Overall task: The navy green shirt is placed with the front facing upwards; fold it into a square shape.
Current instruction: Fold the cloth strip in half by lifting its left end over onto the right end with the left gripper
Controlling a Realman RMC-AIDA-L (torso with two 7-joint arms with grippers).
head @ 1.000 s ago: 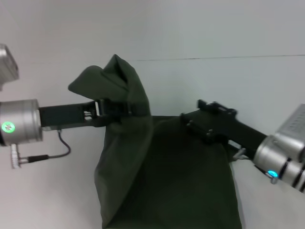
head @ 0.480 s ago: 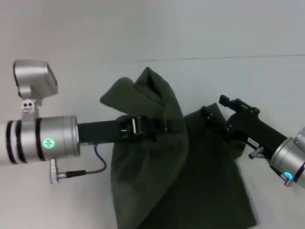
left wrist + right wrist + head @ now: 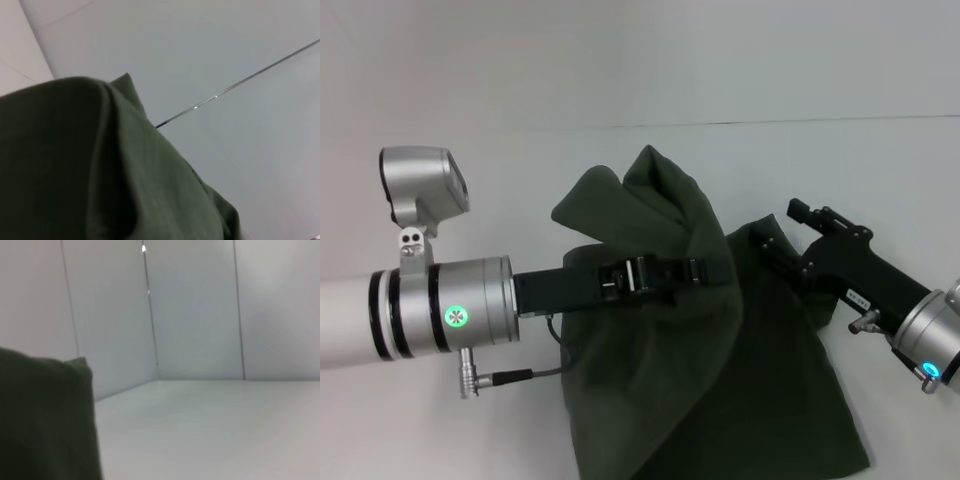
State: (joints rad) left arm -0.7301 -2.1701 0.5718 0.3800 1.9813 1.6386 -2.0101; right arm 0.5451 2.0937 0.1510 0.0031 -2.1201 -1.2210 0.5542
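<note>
Navy green shirt (image 3: 720, 360): mostly on the white table (image 3: 470, 90), dark side up, no lettering visible. One portion is lifted off the surface and hangs in a peaked drape over the left gripper (image 3: 695, 272).

Risks, as judgement:
- The lifted fold is bunched, not flat. If it is laid down like this, the edge will likely land crooked and wrinkled, and the square shape suffers.
- Cloth draped over the left gripper could snag on the fingers on release and drag the fold out of line.
- Only the left gripper holds the shirt; uneven travel would skew the fold line.
- The near end of the shirt runs out of the head view, so whether it lies smooth cannot be checked.

Arm pose:
- Left arm reaches in horizontally from the left, forearm level, gripper raised above the table with fabric hanging on both sides. Fingers appear clamped on the shirt, though the cloth hides the tips.
- Right gripper (image 3: 770, 245) comes in from the right, lower, nearly level, pointing toward the far right part of the shirt. Its fingers are apart, not holding the fabric.
- Both wrist views show only green cloth close up and bare wall beyond.
</note>
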